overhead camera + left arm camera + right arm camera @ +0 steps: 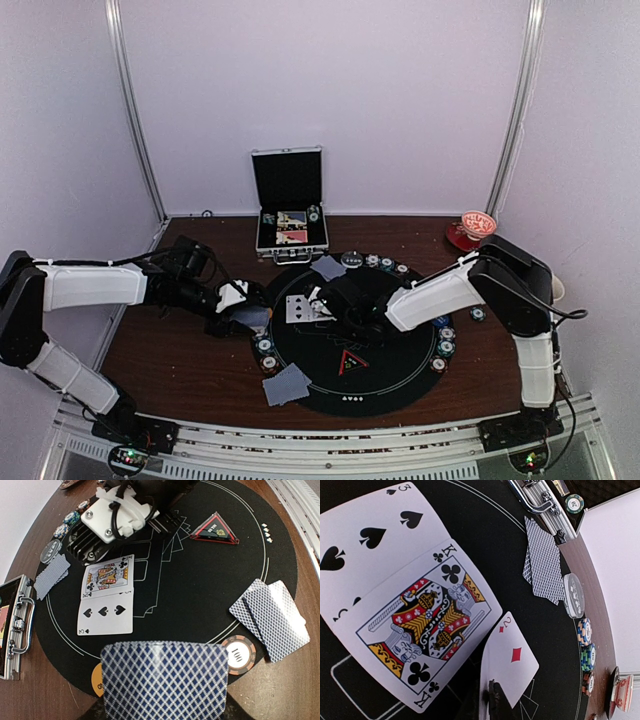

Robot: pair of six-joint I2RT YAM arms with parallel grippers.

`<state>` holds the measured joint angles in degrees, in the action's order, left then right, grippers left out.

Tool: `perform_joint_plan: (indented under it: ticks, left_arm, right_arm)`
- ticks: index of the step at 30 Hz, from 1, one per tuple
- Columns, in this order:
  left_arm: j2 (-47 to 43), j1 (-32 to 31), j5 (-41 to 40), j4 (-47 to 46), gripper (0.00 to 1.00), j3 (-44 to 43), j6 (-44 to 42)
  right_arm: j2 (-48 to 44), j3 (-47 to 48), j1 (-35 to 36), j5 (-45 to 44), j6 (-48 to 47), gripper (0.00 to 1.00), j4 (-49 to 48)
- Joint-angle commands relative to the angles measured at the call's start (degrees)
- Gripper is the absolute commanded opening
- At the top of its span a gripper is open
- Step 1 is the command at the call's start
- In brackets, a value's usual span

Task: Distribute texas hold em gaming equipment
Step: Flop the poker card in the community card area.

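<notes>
Dealing face-up: the right tool (493, 701) is pinching the two of diamonds (512, 655), with the king of clubs (427, 625) just beside it. It is probably needing a flat release next. The left tool (242, 308) is gripping a deck of blue-backed cards (165, 680).

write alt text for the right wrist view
The right gripper pinches a tilted two of diamonds by one edge, above a black mat. Beside it lie a face-up king of clubs overlapping a three of spades; face-down cards, a row of poker chips and a silver case sit toward the right.
</notes>
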<state>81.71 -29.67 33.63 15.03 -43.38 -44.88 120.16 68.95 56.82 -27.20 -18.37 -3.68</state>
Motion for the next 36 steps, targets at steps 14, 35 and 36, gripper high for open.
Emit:
perform_joint_plan:
  ticks: [14,35,36]
  left_arm:
    - [-0.1,0.1,0.4,-1.3,0.56,-0.2,0.1]
    - [-0.3,0.1,0.7,-1.1,0.56,-0.3,0.1]
    - [-0.3,0.1,0.7,-1.2,0.56,-0.2,0.1]
  right_arm:
    - [-6.4,-0.4,1.6,3.2,0.5,0.32,4.7]
    - [-17.4,4.2,4.6,9.5,19.0,0.71,9.4]
    - [-18.2,4.0,4.6,11.6,21.5,0.73,8.5]
